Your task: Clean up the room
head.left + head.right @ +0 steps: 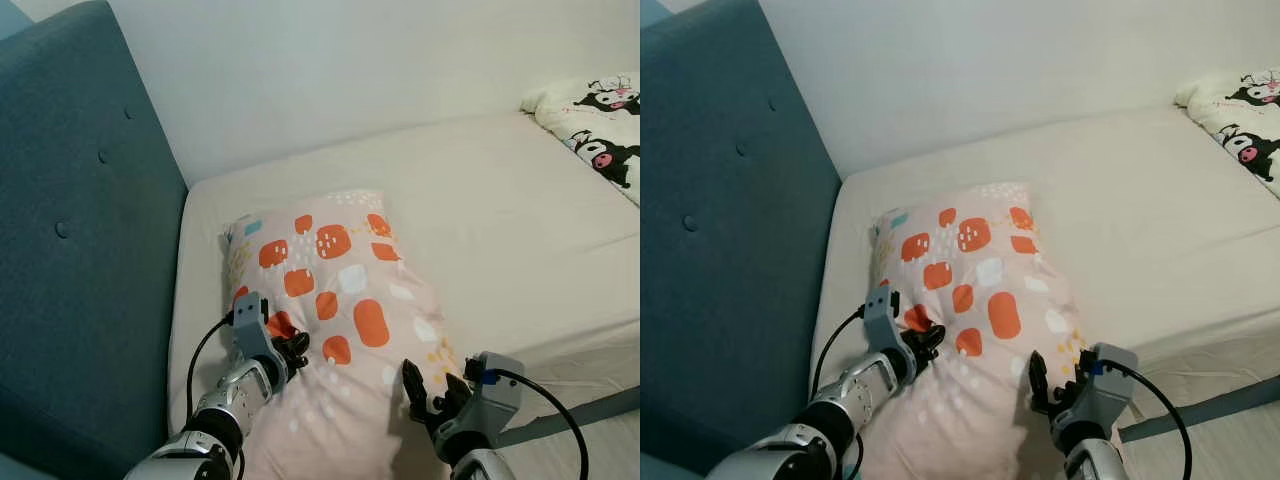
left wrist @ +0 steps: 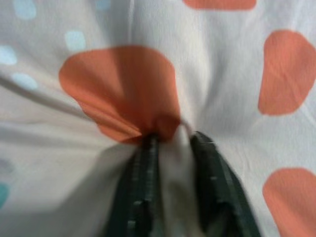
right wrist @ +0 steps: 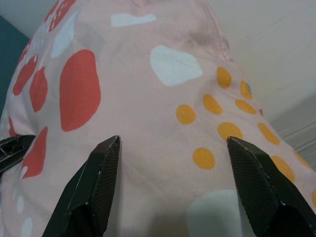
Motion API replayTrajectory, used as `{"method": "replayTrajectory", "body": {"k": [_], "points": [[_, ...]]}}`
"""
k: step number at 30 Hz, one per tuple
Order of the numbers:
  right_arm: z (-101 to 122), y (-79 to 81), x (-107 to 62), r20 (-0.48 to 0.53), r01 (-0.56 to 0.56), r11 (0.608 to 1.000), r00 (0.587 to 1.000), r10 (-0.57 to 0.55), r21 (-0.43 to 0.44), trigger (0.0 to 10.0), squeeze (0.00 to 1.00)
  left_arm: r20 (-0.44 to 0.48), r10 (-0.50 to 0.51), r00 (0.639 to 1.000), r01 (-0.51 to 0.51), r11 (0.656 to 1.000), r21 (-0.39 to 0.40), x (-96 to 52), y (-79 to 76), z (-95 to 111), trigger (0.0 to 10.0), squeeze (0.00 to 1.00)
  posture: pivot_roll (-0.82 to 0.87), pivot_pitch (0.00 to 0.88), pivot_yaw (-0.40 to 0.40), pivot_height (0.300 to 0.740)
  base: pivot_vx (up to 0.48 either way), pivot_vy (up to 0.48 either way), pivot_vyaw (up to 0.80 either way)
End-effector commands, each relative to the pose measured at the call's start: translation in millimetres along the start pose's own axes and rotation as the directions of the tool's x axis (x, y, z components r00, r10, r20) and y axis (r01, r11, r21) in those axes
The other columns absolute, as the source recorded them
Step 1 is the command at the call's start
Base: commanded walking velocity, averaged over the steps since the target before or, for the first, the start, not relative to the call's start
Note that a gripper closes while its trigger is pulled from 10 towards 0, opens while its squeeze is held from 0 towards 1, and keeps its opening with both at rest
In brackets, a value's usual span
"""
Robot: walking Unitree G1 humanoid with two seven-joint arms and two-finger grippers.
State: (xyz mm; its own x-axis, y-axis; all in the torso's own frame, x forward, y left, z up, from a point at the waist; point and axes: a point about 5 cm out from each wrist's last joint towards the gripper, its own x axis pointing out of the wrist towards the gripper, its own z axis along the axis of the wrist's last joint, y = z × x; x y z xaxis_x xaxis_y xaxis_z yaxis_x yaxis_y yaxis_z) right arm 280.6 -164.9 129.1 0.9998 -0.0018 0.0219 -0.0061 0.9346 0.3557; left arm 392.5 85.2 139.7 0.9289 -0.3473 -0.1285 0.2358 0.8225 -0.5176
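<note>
A pink pillow (image 1: 340, 300) with orange, white and yellow patches lies on the cream mattress (image 1: 500, 200), its near end hanging over the bed's edge. My left gripper (image 1: 295, 352) is shut on a fold of the pillow's cloth at its left side; the left wrist view shows the fabric (image 2: 170, 143) pinched between the black fingers. My right gripper (image 1: 425, 395) is open at the pillow's near right corner, its fingers (image 3: 98, 173) spread wide just short of the cloth (image 3: 163, 123).
A teal tufted headboard (image 1: 80, 220) stands on the left. A white wall (image 1: 350, 70) runs behind the bed. A cartoon-print blanket (image 1: 600, 130) lies at the far right. Wooden floor (image 1: 1240, 445) shows at the bottom right.
</note>
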Motion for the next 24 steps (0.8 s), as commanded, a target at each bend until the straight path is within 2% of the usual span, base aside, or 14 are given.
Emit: {"method": "replayTrajectory", "body": {"k": [1,6,10,15,18,20,21,23,24], "points": [[-5.1,1.6,-4.6,-0.025,0.001,1.0,1.0,-0.001,0.0,10.0,0.0,-0.023,0.033,0.999,-0.033,0.999,-0.017,-1.4,3.9,-7.8,0.0,0.0,-0.04,0.375,0.145,0.594,0.0,0.0,0.0],[-4.8,1.5,-4.4,-0.023,0.0,1.0,1.0,0.0,-0.002,10.0,0.0,-0.006,0.043,0.999,-0.044,0.999,-0.028,-0.9,4.0,-4.2,0.0,0.0,-0.04,0.373,0.146,0.594,0.0,0.0,0.0],[-4.1,1.5,-3.9,-0.023,-0.006,1.0,1.0,0.006,-0.008,10.0,0.0,-0.003,-0.001,1.0,0.001,1.0,-0.025,-0.5,2.8,0.2,0.0,0.0,-0.04,0.372,0.146,0.594,0.0,0.0,0.0],[-4.3,2.3,-3.1,-0.035,-0.033,0.999,0.999,0.033,-0.025,10.0,0.0,-0.049,-0.056,0.997,0.059,0.997,0.048,-2.3,5.1,-0.3,0.0,0.0,-0.03,0.369,0.144,0.594,0.0,0.0,0.0],[-2.9,2.8,-2.7,-0.047,-0.071,0.995,0.997,0.068,-0.066,10.0,0.0,-0.051,-0.053,0.997,0.058,0.994,0.09,-3.3,8.7,2.5,0.0,0.0,-0.03,0.369,0.143,0.594,0.0,0.0,0.0],[-2.9,2.8,-2.7,-0.047,-0.071,0.995,0.997,0.068,-0.066,10.0,0.0,-0.051,-0.053,0.997,0.058,0.994,0.09,-3.3,8.7,2.5,0.0,0.0,-0.03,0.369,0.143,0.594,0.0,0.0,0.0],[7.3,0.9,-0.1,-0.01,-0.093,0.993,0.996,0.092,-0.068,10.0,0.0,-0.019,-0.017,1.0,0.019,0.994,0.111,-4.2,15.7,14.2,0.0,0.0,-0.03,0.369,0.14,0.594,0.0,0.0,0.0],[7.3,0.9,-0.1,-0.01,-0.093,0.993,0.996,0.092,-0.068,10.0,0.0,-0.019,-0.017,1.0,0.019,0.994,0.111,-4.2,15.7,14.2,0.0,0.0,-0.03,0.369,0.14,0.594,0.0,0.0,0.0],[17.7,0.1,2.9,0.028,-0.114,0.991,0.993,0.116,-0.065,10.0,0.0,0.022,0.015,1.0,-0.017,0.991,0.136,-5.6,22.8,29.7,0.0,0.0,-0.03,0.369,0.14,0.594,0.0,0.0,0.0]]}}
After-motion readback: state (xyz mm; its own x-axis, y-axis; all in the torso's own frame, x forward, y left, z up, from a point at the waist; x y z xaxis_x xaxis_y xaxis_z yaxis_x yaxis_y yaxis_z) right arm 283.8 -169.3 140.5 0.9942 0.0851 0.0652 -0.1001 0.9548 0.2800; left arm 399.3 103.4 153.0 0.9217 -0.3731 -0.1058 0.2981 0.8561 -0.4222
